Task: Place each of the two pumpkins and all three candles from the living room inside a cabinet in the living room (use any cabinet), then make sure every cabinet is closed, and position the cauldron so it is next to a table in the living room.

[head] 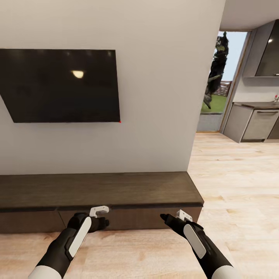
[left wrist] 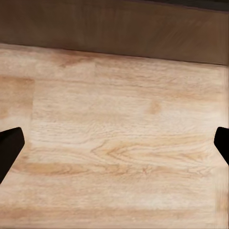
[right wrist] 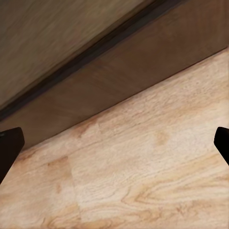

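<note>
- We face the cabinet point(head: 97, 192), a long, low, dark brown unit set against a white wall point(head: 155, 97); its drawer fronts all sit flush and shut.
- The top of the cabinet is bare dark wood.
- A black TV point(head: 60, 85) hangs on the wall above the cabinet, toward its left half.
- Our left gripper point(head: 101, 222) hangs low just in front of the cabinet's front, near the middle. In the left wrist view its two dark fingertips point(left wrist: 9, 148) stand wide apart at the picture's edges, with only floor point(left wrist: 119, 143) between them, so the jaws are spread and hold nothing.
- Our right gripper point(head: 166, 218) hangs just in front of the cabinet's right end. In the right wrist view its fingertips point(right wrist: 9, 150) are likewise far apart over floor and the cabinet's lower front point(right wrist: 143, 76); it grips nothing.
- Light wood floor runs from the cabinet's foot toward us and off past its right end.
- Beyond the cabinet's right end, well apart, we see grey kitchen units point(head: 252, 122) and a doorway point(head: 223, 81) opening on greenery.
</note>
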### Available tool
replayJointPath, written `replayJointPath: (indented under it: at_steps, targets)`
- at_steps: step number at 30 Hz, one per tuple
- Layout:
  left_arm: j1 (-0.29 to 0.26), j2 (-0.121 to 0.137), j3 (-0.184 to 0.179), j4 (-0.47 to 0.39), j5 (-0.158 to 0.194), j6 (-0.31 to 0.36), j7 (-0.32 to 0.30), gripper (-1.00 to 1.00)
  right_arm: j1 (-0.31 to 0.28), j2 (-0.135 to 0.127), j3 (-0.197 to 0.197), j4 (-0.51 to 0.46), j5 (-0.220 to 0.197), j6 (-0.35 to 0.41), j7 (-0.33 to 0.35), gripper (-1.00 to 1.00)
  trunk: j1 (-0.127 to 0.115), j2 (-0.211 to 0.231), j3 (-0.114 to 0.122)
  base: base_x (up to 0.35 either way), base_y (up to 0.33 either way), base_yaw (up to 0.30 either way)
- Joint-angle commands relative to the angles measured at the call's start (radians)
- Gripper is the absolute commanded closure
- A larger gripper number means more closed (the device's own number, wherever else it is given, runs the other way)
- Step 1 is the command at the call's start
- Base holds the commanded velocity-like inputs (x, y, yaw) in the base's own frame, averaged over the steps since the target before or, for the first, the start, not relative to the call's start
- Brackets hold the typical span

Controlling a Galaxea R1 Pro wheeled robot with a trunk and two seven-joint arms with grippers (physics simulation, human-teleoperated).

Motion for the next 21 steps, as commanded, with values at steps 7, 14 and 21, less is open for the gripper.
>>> replayJointPath:
  at_steps: [7, 14, 21]
  targets:
    - [0.000, 0.071, -0.003, -0.033, 0.155, 0.026, 0.009, -1.00, -0.001, -0.001, 0.001, -0.002, -0.040, -0.001, 0.015, -1.00, 0.027, -0.050, -0.023, 0.000, 0.000, 0.000]
    - [0.000, 0.163, -0.004, -0.073, 0.346, 0.069, -0.036, -1.00, -0.001, -0.004, 0.000, -0.004, -0.125, -0.005, 0.047, -1.00, 0.054, -0.099, -0.045, 0.000, 0.000, 0.000]
    - [0.000, 0.231, -0.003, -0.067, 0.373, 0.083, -0.239, -1.00, -0.001, -0.005, -0.001, -0.002, -0.127, -0.010, 0.048, -1.00, 0.081, -0.148, -0.067, 0.000, 0.000, 0.000]
